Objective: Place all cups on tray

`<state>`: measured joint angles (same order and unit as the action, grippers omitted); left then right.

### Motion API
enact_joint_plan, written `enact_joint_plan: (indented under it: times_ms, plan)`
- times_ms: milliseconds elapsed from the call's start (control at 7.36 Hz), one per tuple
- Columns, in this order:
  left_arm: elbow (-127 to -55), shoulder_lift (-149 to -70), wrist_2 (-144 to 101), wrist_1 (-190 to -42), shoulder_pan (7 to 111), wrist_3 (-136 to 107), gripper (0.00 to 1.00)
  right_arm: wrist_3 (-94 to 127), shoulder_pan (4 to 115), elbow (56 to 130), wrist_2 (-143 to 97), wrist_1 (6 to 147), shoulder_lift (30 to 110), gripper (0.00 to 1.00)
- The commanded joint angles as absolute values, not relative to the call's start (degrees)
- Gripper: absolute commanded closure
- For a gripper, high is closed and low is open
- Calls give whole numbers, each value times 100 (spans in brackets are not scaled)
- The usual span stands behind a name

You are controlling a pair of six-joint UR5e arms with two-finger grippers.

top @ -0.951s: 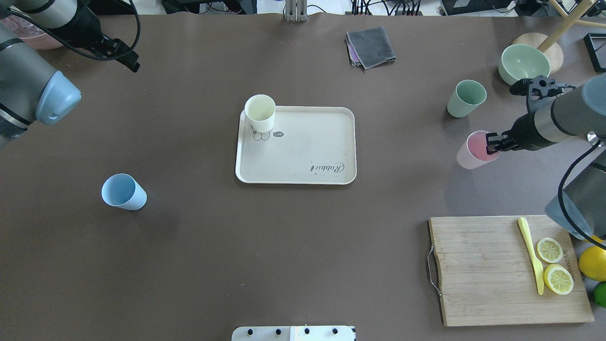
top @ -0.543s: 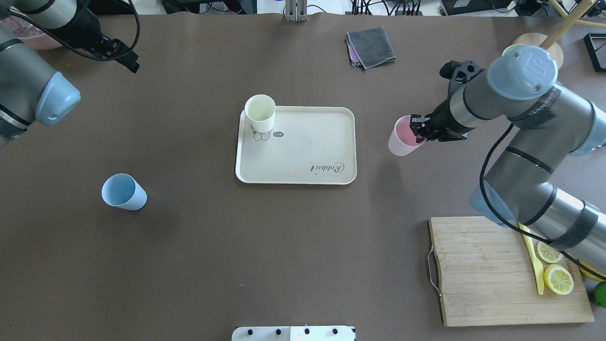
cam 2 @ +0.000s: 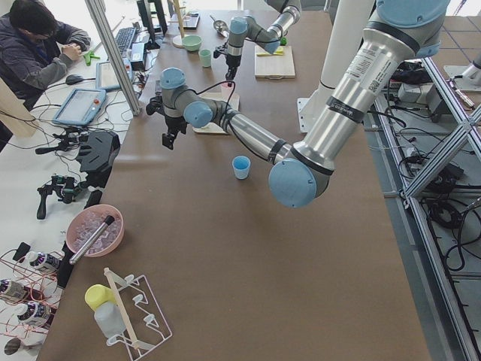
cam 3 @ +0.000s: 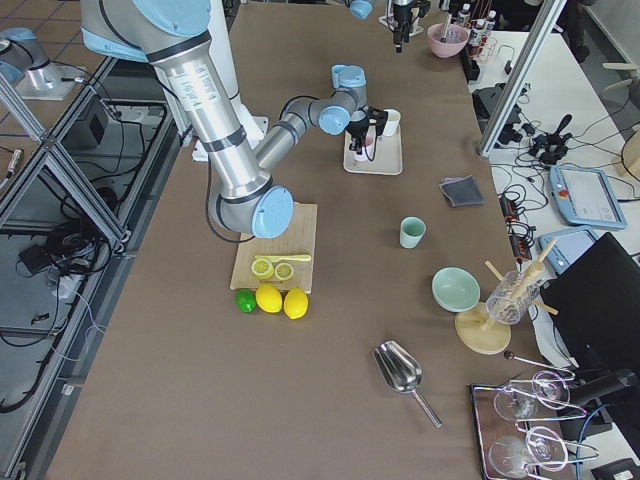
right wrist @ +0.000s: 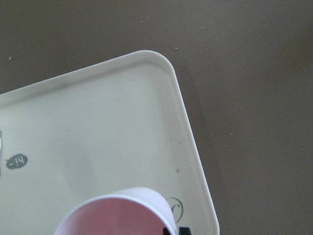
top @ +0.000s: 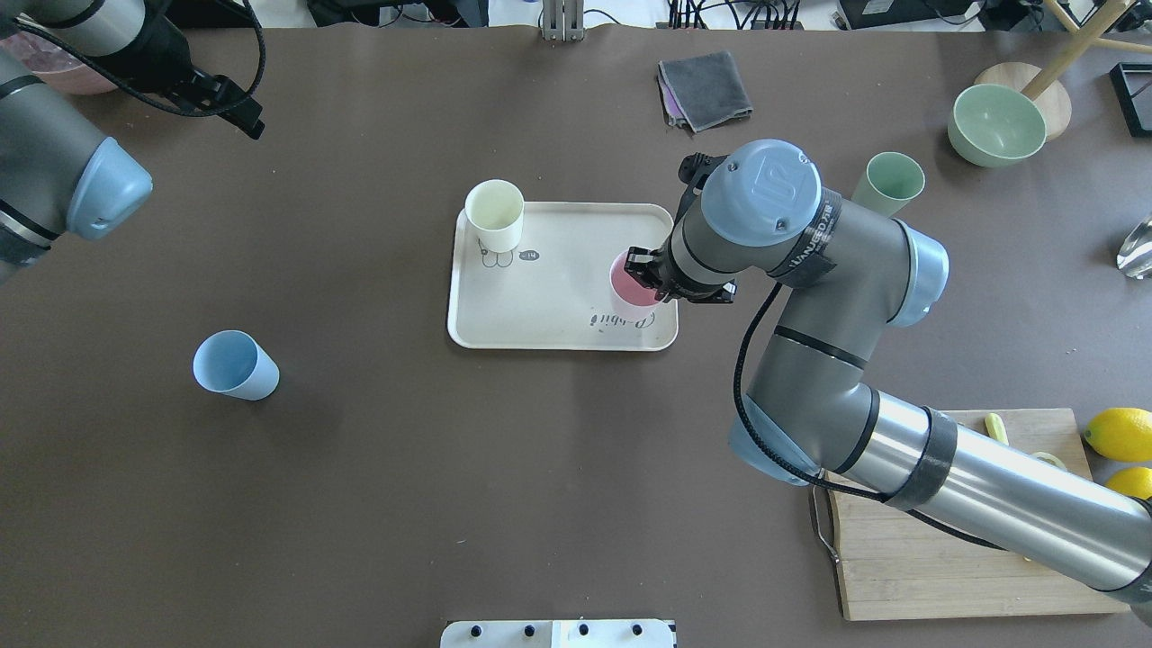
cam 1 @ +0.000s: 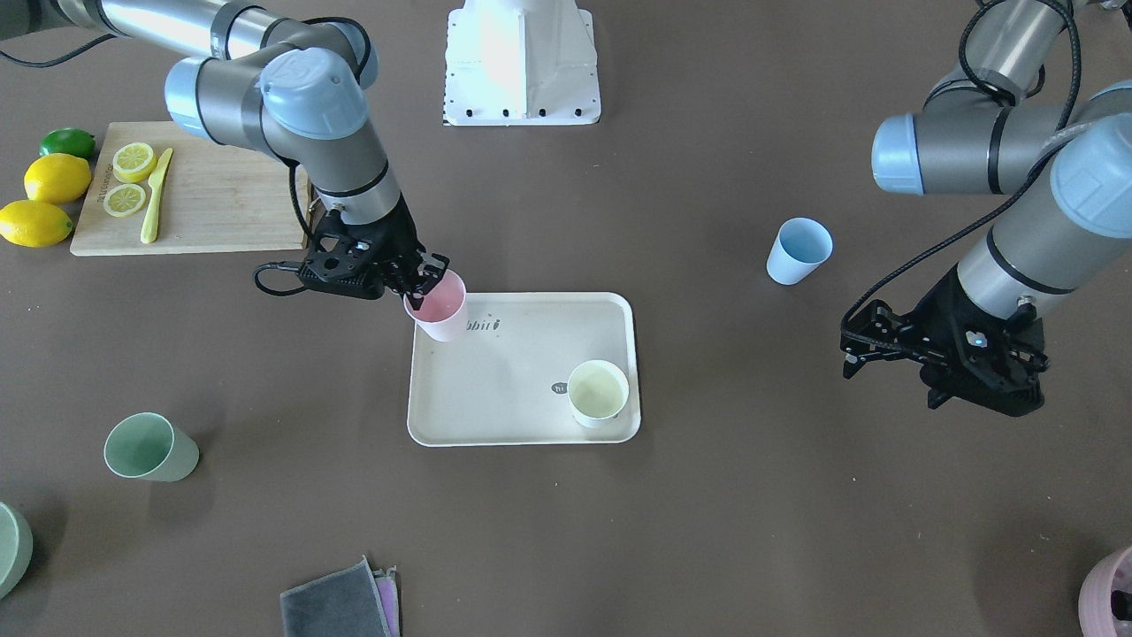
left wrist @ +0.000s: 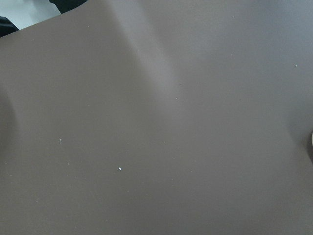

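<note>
In the front-facing view the right gripper (cam 1: pixel 427 281) is clamped on the rim of the small pink tapered matte cup (cam 1: pixel 439 311) and holds it upright over the far left corner of the flat beige rounded tray (cam 1: pixel 495 398) with its white rim (whether the base touches the tray cannot be told). The pale yellow-cream cup (cam 1: pixel 599 394) stands on the tray's near right corner. The left gripper (cam 1: pixel 851 354) hangs over bare table well right of the tray, and its jaws are wide apart. In the overhead view the pink cup covers part of the tray's "Rabbit" lettering near its right edge. The light blue cup (top: pixel 234 364) stands on the brown table (top: pixel 405 495) well left of the tray, and the sage green cup (top: pixel 886 183) stands to the right, partly behind the right arm (top: pixel 810 297). The left side view shows the blue cup alone in mid table. The right side view shows the green cup apart from the tray, near a folded grey cloth (cam 3: pixel 460 191). The left wrist view shows mostly table. The right wrist view shows the pink rim at the bottom edge, above the tray.
</note>
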<state>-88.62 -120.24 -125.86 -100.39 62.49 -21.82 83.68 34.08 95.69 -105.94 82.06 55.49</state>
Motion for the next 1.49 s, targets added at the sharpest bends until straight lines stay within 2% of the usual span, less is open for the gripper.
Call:
enact_joint_plan:
  times_ms: [0,136,272,679,951,1223,1359]
  plan:
    - [-8859,-12032,-12586,-10037,6249,-2188,1,8323,3340,9449,-10521,8209,5502,93]
    - [-8859,-12032,-12586,-10037,6249,-2188,1,8297,3340,9413,-10477,8200,5511,11]
    - [-8859,-12024,-12586,-10046,6249,-2188,1,8236,3340,9413,-10407,8200,5493,0]
    - [-8920,-11997,-12595,-10037,6240,-2188,1,7842,3864,9571,-10843,8253,5502,0]
    - [-9358,-11586,-12586,-10046,6127,-2729,1,7001,4776,9554,-11563,8401,5598,0]
    - [-10541,-10439,-12577,-10107,5733,-3494,1,5580,5630,9571,-11987,9024,5677,0]
    - [-10747,-9824,-12568,-10647,5443,-3742,1,4911,5982,9554,-12136,9061,5869,0]
